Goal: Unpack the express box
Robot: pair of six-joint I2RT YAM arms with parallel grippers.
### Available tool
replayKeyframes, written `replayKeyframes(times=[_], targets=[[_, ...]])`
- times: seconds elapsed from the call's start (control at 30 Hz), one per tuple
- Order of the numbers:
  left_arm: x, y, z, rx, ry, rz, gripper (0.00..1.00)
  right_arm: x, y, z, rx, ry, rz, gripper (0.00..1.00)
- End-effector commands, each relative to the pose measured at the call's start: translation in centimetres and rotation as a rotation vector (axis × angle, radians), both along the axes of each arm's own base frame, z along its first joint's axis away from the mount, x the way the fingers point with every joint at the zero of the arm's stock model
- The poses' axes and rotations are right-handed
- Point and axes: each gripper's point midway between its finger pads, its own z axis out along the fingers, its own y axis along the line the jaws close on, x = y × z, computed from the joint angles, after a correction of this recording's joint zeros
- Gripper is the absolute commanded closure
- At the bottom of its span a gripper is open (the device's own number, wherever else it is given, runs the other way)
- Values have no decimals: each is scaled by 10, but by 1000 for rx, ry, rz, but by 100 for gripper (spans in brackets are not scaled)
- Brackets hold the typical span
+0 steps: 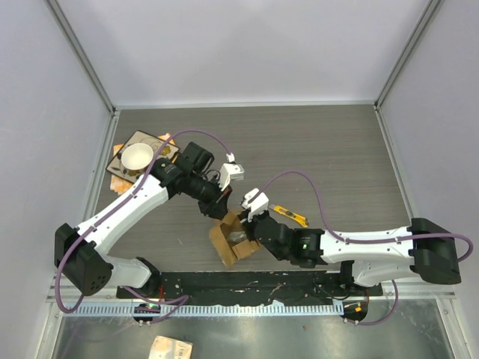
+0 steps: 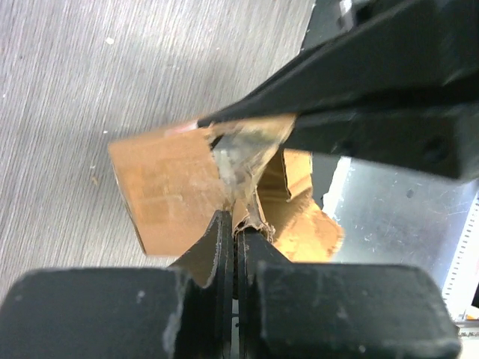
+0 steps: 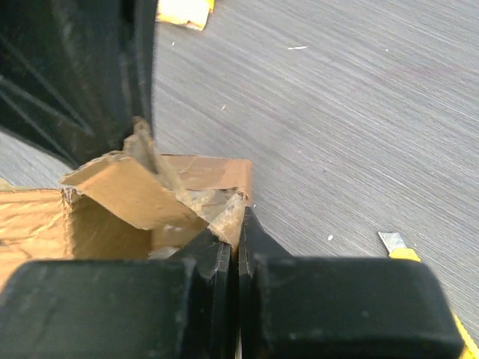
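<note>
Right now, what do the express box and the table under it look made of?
Express box: brown cardboard, matte, apparently corrugated; torn fibrous flap edges show it. Tape on the flaps: clear glossy film, probably plastic. Table: grey, finely streaked wood-grain, possibly laminate.

One express box (image 1: pixel 227 244), one knife (image 1: pixel 290 215), one cup (image 1: pixel 137 157) — one card (image 1: pixel 120 171).

The bench (image 1: pixel 314 142) was a grey, wood-grained surface. Toward its near edge sat the express box (image 1: pixel 230 241), brown cardboard with its top flaps torn open. Near it, to the right, lay a yellow utility knife (image 1: pixel 290 215). Far to the left lay a flat brown-and-orange card (image 1: pixel 117 170) carrying a white cup (image 1: pixel 138 157).
</note>
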Motion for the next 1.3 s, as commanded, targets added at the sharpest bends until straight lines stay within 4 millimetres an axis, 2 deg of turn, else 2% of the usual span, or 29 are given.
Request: replayKeyframes(times=[0.0,0.03,0.23,0.43,0.5,0.53,0.6,0.67,0.7,0.73,0.83,0.87,0.93,0.97,1.0,1.03,1.07,1.1,1.13,1.17,1.27], targets=[[17,19,-17,112,-72,27,100,1,12,84,403,4,-2,99],[15,20,-18,122,-71,22,100,0,10,89,431,9,6,99],[6,25,-22,159,-114,-26,100,5,-5,93,488,33,11,99],[7,22,-16,152,-125,-23,100,-1,9,91,556,106,118,98],[7,21,-13,146,-127,-20,100,-4,15,88,567,128,151,87],[8,20,-11,144,-129,-18,100,-4,15,87,565,132,148,77],[9,21,-9,149,-136,-14,100,-1,11,83,565,142,123,72],[10,23,-6,149,-149,-7,100,9,-1,80,572,143,72,55],[12,24,-4,153,-165,-2,100,13,-13,87,594,134,42,48],[12,25,-2,155,-175,0,100,21,-23,88,599,120,4,38],[20,31,0,189,-215,25,100,35,-55,94,581,82,-94,18],[22,32,0,202,-221,35,100,36,-58,103,575,70,-99,17],[29,35,0,240,-244,63,100,36,-63,102,486,55,-94,15],[31,35,-3,256,-233,77,100,34,-60,111,455,52,-72,15],[33,36,-5,266,-225,87,100,32,-57,116,438,45,-41,25],[36,36,-4,273,-229,100,100,23,-45,118,406,42,53,37],[37,36,-5,278,-225,107,100,18,-39,125,405,45,92,53],[38,34,-7,282,-213,122,100,15,-34,125,391,54,121,82],[42,33,-7,282,-222,134,100,11,-26,117,365,77,152,92],[43,33,-8,285,-224,144,100,2,-18,117,353,89,213,99],[51,34,-6,288,-247,184,100,-27,4,111,329,84,328,99]])
